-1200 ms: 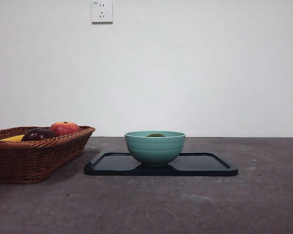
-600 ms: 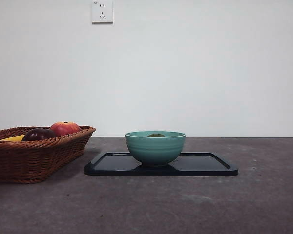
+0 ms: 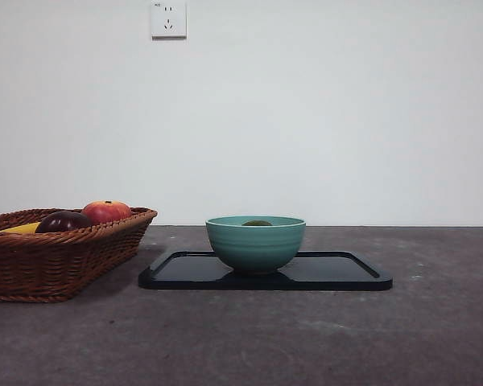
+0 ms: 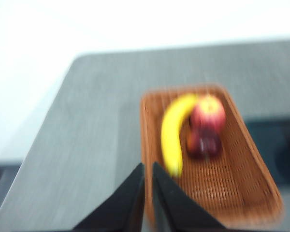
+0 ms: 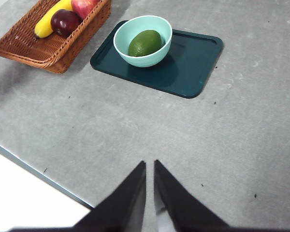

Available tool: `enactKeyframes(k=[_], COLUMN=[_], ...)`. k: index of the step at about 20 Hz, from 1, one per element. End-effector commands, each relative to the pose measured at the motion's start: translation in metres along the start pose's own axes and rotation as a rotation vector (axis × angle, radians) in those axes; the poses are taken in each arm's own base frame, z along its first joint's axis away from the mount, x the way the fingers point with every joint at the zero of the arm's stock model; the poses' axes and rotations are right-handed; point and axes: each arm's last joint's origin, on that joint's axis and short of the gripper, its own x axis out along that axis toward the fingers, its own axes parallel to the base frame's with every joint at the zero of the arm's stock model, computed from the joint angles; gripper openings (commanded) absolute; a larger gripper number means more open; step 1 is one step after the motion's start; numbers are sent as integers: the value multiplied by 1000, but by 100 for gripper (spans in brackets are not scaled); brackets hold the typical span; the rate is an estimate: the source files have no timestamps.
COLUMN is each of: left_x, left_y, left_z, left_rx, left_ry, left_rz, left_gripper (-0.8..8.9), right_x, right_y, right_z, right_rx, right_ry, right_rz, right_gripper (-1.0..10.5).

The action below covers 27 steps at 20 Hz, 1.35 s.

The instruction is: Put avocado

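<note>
Your dull olive-green avocado (image 5: 145, 43) lies inside the pale teal ceramic bowl (image 5: 123, 37) on the dark tray (image 5: 193, 63), so the placing looks done; your left hand (image 4: 148, 168) and right hand (image 5: 150, 165) hang closed, empty, clear above the grey worktop (image 5: 135, 130).

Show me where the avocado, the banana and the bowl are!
avocado (image 5: 145, 43), right wrist view, middle of its green skin.
banana (image 5: 49, 19), right wrist view, middle of its yellow body.
bowl (image 3: 255, 244), front view, its outer wall.

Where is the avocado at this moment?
The avocado lies inside the green bowl, which stands on the dark tray, beside the basket of fruit.
</note>
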Motion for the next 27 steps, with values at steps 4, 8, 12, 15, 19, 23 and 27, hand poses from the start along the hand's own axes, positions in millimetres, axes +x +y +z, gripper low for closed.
enactKeyframes(k=[4, 8, 12, 15, 19, 23, 27], left_x=[51, 65, 71, 76, 78, 78, 76], left_y=[-7, -11, -13, -14, -13, -13, -13], left_z=[-65, -112, -137, -148, -155, -161, -161], left_rx=[1, -59, -66, -68, -102, -141, -132], left_ry=[-102, -180, -164, -132, -111, -90, -102], left_rz=[-114, -110, -111, -112, -90, -56, -50], left_gripper=[24, 24, 24, 24, 24, 24, 24], right_x=[-2, -2, -2, -2, -2, -2, -2], right_y=[1, 1, 1, 1, 1, 1, 1], right_z=[2, 2, 2, 2, 2, 2, 2], right_rx=[-2, -2, -2, -2, -2, -2, -2], right_ry=[-12, -12, -12, -12, -12, -12, -12], right_rz=[13, 13, 13, 13, 13, 13, 13], right_gripper=[23, 23, 23, 23, 23, 23, 23])
